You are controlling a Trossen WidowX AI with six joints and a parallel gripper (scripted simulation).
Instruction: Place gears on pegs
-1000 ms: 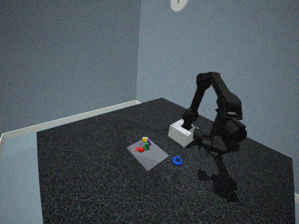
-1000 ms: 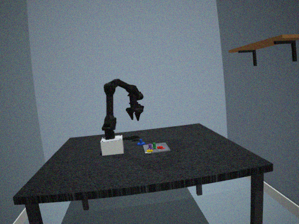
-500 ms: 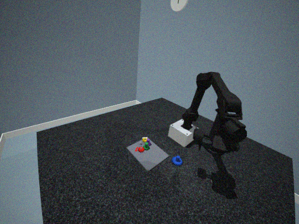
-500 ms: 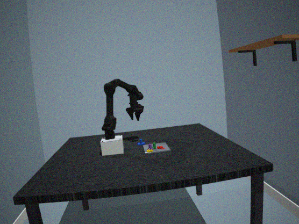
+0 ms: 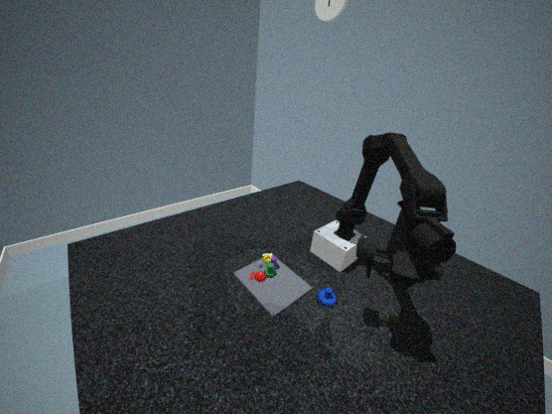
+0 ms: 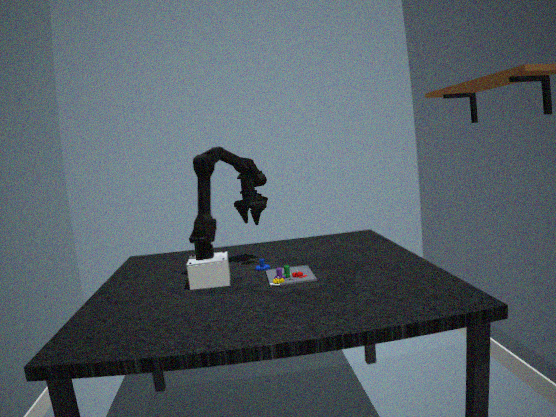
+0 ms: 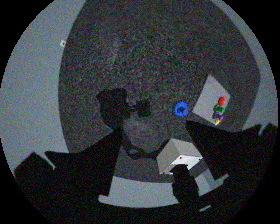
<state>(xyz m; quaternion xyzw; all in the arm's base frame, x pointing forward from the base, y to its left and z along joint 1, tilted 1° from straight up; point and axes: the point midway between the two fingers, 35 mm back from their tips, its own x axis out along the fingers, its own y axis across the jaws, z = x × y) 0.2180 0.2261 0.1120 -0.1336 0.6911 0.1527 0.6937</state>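
Note:
The grey board [image 5: 273, 299] [image 6: 308, 271] [image 7: 206, 97] bears a red gear [image 5: 260, 276] [image 6: 297, 274] [image 7: 221, 101] and a yellow gear [image 5: 267, 258] [image 6: 278, 281] [image 7: 217, 121]. A green gear [image 5: 270, 270] [image 6: 286, 271] [image 7: 218, 108] and a purple gear [image 5: 275, 263] [image 6: 279, 272] [image 7: 217, 116] stand between them in a row. Exact meshing and seating are too small to tell. A blue gear [image 5: 327, 297] [image 6: 262, 267] [image 7: 176, 109] lies on the table beside the board. My gripper [image 6: 251, 223] [image 7: 154, 127] is open and empty, high above the table, away from the board.
The white base block [image 5: 330, 249] [image 6: 209, 275] [image 7: 172, 150] of the arm stands near the board on the dark table [image 5: 174, 319] [image 6: 200, 321]. The arm's shadow falls on the table beyond the blue gear. A wall shelf [image 6: 490, 82] is far from the arm.

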